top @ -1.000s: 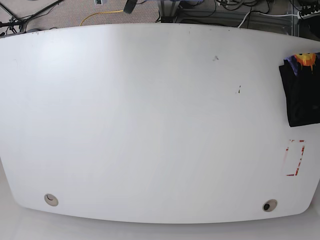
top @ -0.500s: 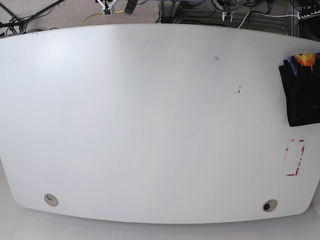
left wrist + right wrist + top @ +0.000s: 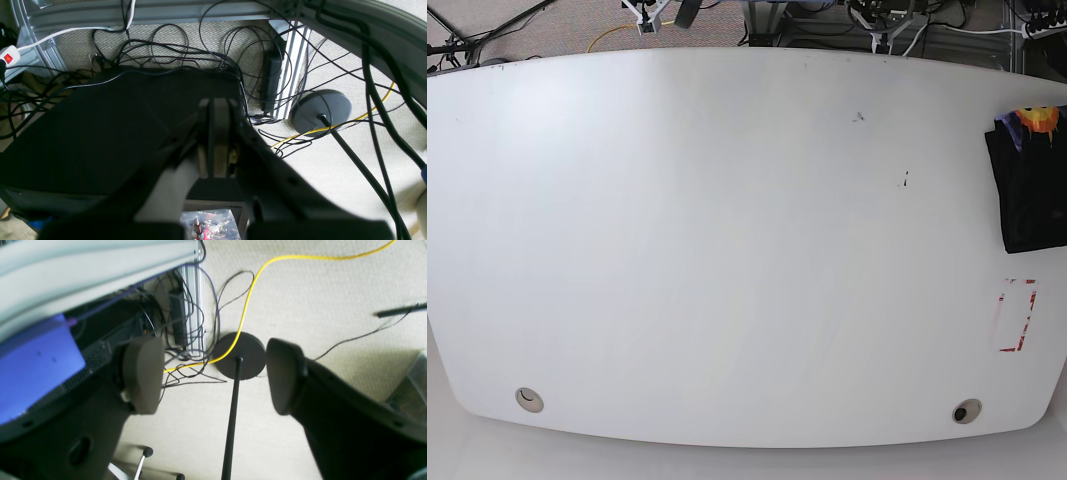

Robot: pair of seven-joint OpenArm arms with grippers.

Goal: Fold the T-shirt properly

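I see the white table (image 3: 727, 250) filling nearly all of the base view, its curved far edge along the top of the frame and its near edge bowing along the bottom. The T-shirt (image 3: 1030, 190) lies folded at the far right edge of that frame, a black block cut off by the border, with the yellow-orange face and a bit of blue-purple wing showing at its upper end. Just below it, still on the right side, sits a red-and-white rectangular marking (image 3: 1015, 316) on the tabletop. Two round grommet holes sit near the bottom edge — one at lower left (image 3: 528, 400), one at lower right (image 3: 967, 411). In the left wrist view, the left gripper (image 3: 213, 133) stands in the middle of the frame with its two pads pressed flat together and nothing between them; behind it I see a large black case (image 3: 100, 126), a tangle of black cables (image 3: 173, 50) across the top, and a round dark stand base (image 3: 322, 111) at right on the pale carpet. In the right wrist view, the right gripper (image 3: 213, 373) holds its fingers wide apart, empty — through the gap I see the same round base (image 3: 245, 355) with its rod running down the frame, and a yellow cable (image 3: 253, 276) curving from the top right toward it.
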